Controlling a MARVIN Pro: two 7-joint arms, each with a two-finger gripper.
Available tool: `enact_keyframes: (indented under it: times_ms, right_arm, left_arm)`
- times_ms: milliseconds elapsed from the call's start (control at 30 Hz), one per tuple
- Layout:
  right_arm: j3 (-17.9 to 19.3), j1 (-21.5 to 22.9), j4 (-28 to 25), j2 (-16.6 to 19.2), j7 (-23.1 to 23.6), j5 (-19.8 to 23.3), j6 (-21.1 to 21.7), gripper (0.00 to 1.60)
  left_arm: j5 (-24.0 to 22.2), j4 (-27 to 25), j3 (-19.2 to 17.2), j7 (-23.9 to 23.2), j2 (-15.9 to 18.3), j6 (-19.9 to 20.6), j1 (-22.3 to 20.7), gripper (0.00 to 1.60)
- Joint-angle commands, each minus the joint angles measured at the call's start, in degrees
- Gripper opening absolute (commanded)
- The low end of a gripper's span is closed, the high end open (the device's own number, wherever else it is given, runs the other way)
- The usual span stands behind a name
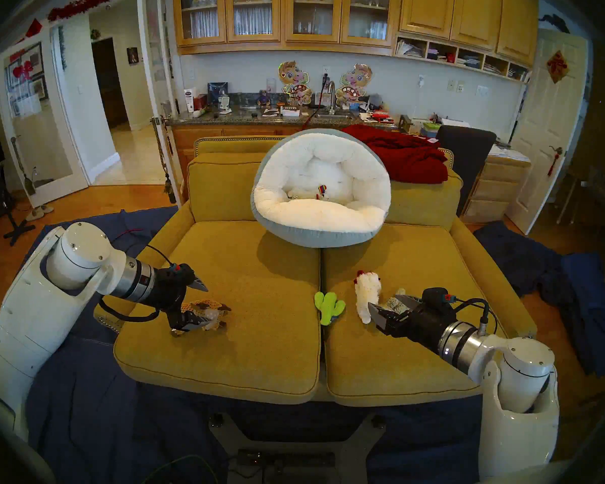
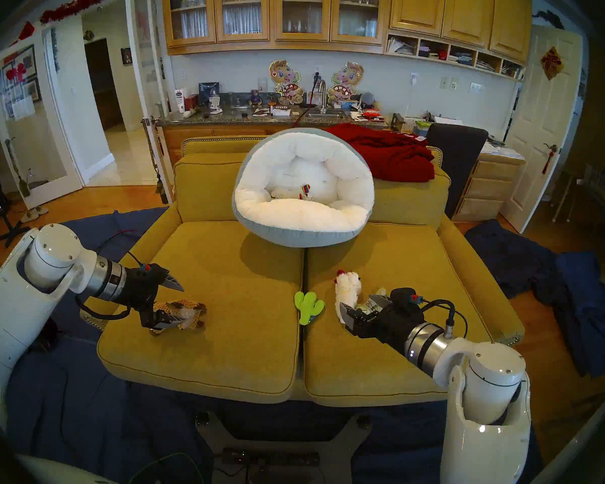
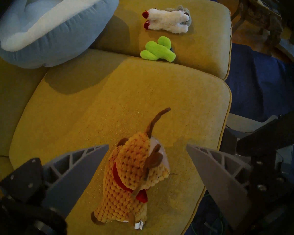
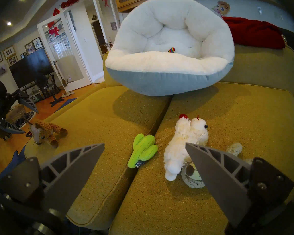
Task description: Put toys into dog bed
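Knitted brown reindeer [image 3: 134, 177] lies on the sofa's left seat cushion [image 3: 95, 100], directly between the spread fingers of our left gripper [image 3: 147, 163], long axis running along our reach; our right gripper [image 1: 392, 307], also open, sits farther off.

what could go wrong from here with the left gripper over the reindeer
1. The left gripper is open astride the knitted reindeer; closing might catch only an antler, so it may slip.
2. The dog bed leans against the sofa back; a dropped toy might roll out.
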Motion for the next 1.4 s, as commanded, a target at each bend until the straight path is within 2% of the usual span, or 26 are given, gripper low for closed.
enact_keyframes:
  times_ms: [0, 600, 1300, 1333, 1367]
  right_arm:
    - [-0.1, 0.6, -1.8, 0.1, 0.0, 0.0, -0.4, 1.6]
    - [-0.1, 0.6, -1.8, 0.1, 0.0, 0.0, -0.4, 1.6]
    - [-0.1, 0.6, -1.8, 0.1, 0.0, 0.0, -0.4, 1.6]
    - [-0.1, 0.6, -1.8, 0.1, 0.0, 0.0, -0.4, 1.6]
    - [-0.1, 0.6, -1.8, 0.1, 0.0, 0.0, -0.4, 1.6]
  left_arm:
    - [0.2, 0.2, -0.2, 0.1, 0.3, -0.4, -0.5, 1.6]
    - [1.0, 1.3, 0.0, 0.1, 0.6, -1.7, 0.5, 1.6]
    - [4.3, 3.4, 1.5, 4.7, -1.2, -3.5, 0.3, 1.6]
    - [4.4, 3.4, 1.5, 4.8, -1.3, -3.5, 0.4, 1.57]
    - [4.5, 3.4, 1.4, 4.8, -1.3, -3.5, 0.4, 1.33]
